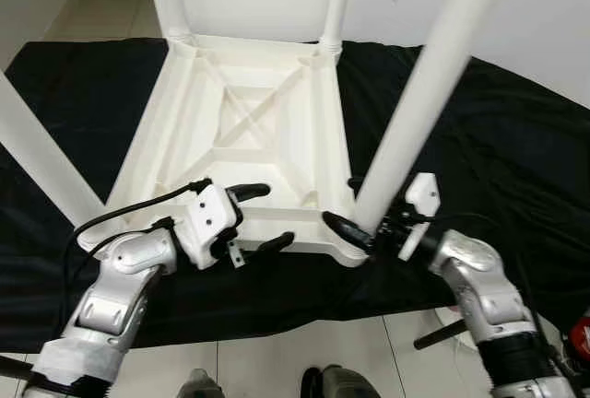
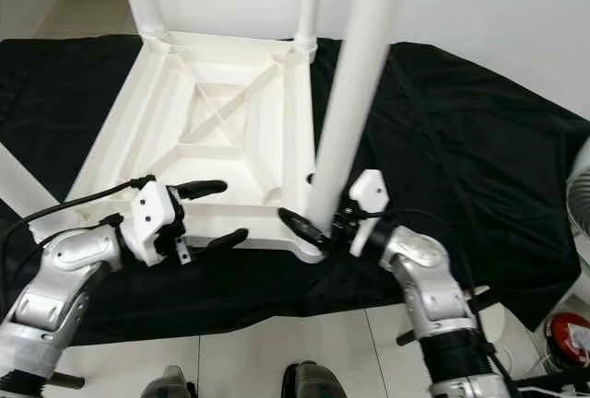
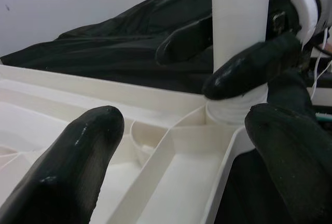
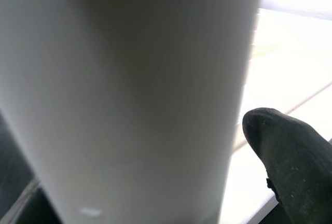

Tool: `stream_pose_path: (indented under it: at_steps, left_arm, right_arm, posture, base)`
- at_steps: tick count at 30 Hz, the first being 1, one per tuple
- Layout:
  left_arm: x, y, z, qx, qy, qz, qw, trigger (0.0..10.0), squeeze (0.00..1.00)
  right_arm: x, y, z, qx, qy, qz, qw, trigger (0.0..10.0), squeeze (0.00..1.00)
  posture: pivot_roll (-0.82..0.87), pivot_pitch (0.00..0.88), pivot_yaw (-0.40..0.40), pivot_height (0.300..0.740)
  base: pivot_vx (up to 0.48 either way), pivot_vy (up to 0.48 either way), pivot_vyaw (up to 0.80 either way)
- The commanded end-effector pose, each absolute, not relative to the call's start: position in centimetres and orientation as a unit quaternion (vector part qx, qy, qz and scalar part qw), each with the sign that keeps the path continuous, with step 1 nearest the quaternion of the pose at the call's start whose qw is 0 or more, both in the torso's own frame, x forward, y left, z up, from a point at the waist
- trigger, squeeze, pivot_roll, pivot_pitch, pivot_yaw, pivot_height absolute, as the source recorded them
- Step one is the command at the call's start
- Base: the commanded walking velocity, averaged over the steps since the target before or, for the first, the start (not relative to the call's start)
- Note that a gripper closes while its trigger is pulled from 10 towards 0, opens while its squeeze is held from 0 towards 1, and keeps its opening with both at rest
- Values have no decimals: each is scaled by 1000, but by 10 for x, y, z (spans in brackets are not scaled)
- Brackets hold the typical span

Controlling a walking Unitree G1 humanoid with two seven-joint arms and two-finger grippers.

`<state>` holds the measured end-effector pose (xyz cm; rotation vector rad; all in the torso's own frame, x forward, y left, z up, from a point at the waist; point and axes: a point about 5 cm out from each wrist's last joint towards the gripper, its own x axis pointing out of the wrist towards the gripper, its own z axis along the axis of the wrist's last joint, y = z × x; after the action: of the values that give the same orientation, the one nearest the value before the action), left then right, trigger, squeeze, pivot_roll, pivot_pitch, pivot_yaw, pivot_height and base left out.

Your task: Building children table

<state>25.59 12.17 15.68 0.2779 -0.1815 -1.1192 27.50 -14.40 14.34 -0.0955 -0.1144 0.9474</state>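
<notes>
- Table (image 1: 249, 122): white plastic, upside down on a black cloth (image 1: 479, 158), legs pointing up.
- Right gripper (image 1: 355, 223): fingers open around the near right leg (image 1: 419, 103) at its base, in the corner socket.
- Left gripper (image 1: 263, 216): fingers spread, straddling the table's near rim.

No readable text (labels or numbers) anywhere
</notes>
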Motion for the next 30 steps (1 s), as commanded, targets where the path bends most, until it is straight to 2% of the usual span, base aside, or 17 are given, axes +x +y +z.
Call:
stream_pose_path:
  at_steps: [1, 5, 6, 7, 8, 9, 10, 15, 16, 20, 23, 30]
  left_arm:
    - [261, 121, 161, 104, -89, -472, 871, 10000, 0]
    - [263, 112, 160, 67, -53, -463, 882, 10000, 0]
    - [264, 111, 159, 57, -46, -462, 884, 10000, 0]
    - [264, 111, 159, 57, -46, -462, 884, 10000, 0]
    - [264, 110, 158, 52, -43, -463, 884, 10000, 0]
    - [264, 110, 158, 52, -43, -463, 884, 10000, 0]
    - [264, 109, 154, 43, -29, -460, 886, 10000, 0]
    - [264, 106, 155, 34, -18, -453, 891, 10000, 0]
    - [264, 107, 158, 31, -19, -448, 893, 10000, 0]
    - [265, 107, 163, 28, -22, -439, 898, 10000, 0]
    - [267, 105, 167, 21, -26, -420, 907, 10000, 0]
    - [271, 102, 163, -2, -16, -391, 920, 10000, 0]
  right_arm:
    - [279, -142, 144, -47, -51, 450, 890, 10000, 0]
    - [289, -152, 139, -60, -18, 423, 904, 10000, 0]
    - [293, -156, 137, -66, -1, 413, 909, 4627, 0]
    - [293, -156, 137, -66, -1, 413, 909, 4627, 0]
    - [294, -157, 136, -70, 10, 407, 911, 2549, 0]
    - [294, -157, 136, -70, 10, 407, 911, 2549, 0]
    - [297, -160, 136, -68, 13, 397, 915, 0, 0]
    - [299, -159, 138, -71, -5, 368, 927, 0, 0]
    - [301, -161, 138, -68, -3, 336, 940, 0, 0]
    - [302, -162, 138, -72, 1, 287, 955, 0, 0]
    - [295, -151, 133, -53, 17, 230, 972, 0, 0]
    - [292, -131, 131, -37, 18, 135, 990, 0, 0]
  posture:
    - [37, 59, -35, 740]
    - [37, 58, -41, 740]
    - [38, 58, -45, 740]
    - [38, 58, -45, 740]
    - [38, 58, -45, 740]
    - [38, 58, -45, 740]
    - [38, 55, -45, 740]
    - [28, 47, -42, 740]
    - [28, 48, -43, 740]
    - [28, 48, -43, 740]
    - [22, 45, -46, 740]
    - [2, 50, -43, 740]
  base:
    - [0, 0, 0]
    - [0, 0, 0]
    - [0, 0, 0]
    - [0, 0, 0]
    - [0, 0, 0]
    - [0, 0, 0]
    - [0, 0, 0]
    - [0, 0, 0]
    - [0, 0, 0]
    - [0, 0, 0]
    - [0, 0, 0]
    - [0, 0, 0]
